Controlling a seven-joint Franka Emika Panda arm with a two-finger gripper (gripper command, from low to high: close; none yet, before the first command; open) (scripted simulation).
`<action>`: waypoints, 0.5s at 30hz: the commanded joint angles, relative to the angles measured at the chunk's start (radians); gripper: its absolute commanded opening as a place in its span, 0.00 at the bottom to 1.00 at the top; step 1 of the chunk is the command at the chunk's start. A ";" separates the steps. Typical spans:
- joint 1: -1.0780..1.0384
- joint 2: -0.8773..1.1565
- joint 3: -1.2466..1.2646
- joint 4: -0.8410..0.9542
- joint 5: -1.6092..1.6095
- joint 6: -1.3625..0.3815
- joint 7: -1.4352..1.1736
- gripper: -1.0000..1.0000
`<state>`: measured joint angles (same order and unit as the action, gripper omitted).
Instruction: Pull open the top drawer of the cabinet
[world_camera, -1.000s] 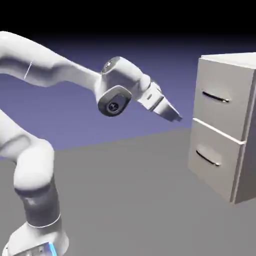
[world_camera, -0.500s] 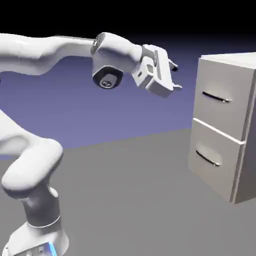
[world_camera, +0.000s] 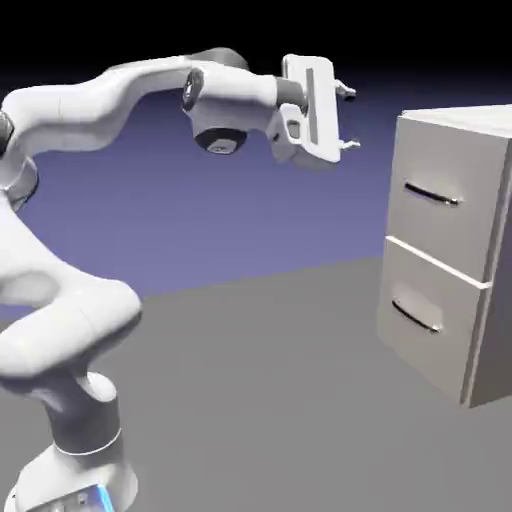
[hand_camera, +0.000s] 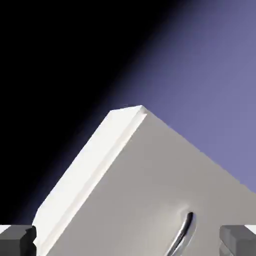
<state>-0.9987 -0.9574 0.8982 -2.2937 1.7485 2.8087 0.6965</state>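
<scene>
Sitting around four o'clock from the wide-spread claw (world_camera: 347, 118), the top drawer (world_camera: 445, 195) is well apart; only the exterior view gets the lower drawer (world_camera: 425, 310).

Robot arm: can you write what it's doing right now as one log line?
task: open top drawer | gripper: open, holding nothing | place: short of the cabinet | drawer: shut
</scene>
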 joint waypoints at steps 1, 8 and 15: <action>-0.025 -0.010 0.022 0.013 0.044 -0.006 -0.001 0.50; -0.201 -0.077 0.179 0.103 0.348 -0.045 -0.009 0.50; -0.377 -0.145 0.335 0.193 0.652 -0.085 -0.017 0.50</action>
<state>-1.3757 -1.1019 1.2333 -2.1011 2.4009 2.7235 0.6799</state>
